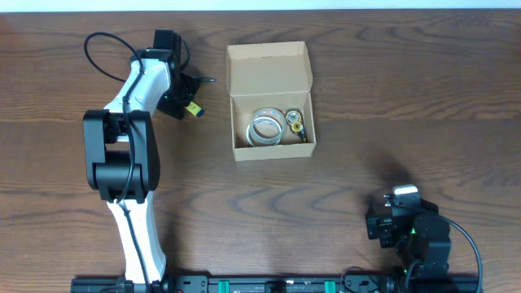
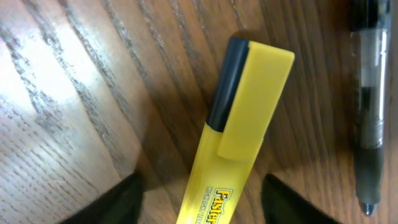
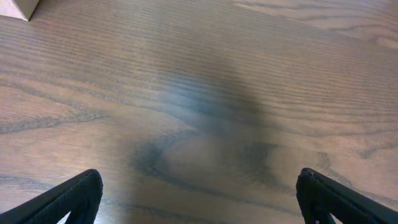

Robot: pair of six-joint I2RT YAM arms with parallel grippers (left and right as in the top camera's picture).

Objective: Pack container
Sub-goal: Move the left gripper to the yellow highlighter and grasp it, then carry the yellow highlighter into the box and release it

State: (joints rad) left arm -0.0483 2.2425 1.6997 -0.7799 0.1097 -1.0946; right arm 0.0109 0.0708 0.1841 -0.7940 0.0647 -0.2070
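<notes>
As the highlighter [image 2: 249, 106] lies outside the container [image 1: 269, 153], the left gripper [image 2: 202, 186] straddles it, jaws apart, not yet gripping. Lower right, the right gripper [image 3: 199, 180] hangs wide open

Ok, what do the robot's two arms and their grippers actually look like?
The left arm has white shells and black joint blocks, with a thin black cable looping by its wrist. The right arm is black, with a pale block on top, a small green light, and a second black cable curving off it. The left gripper and right gripper have plain black fingers.
</notes>
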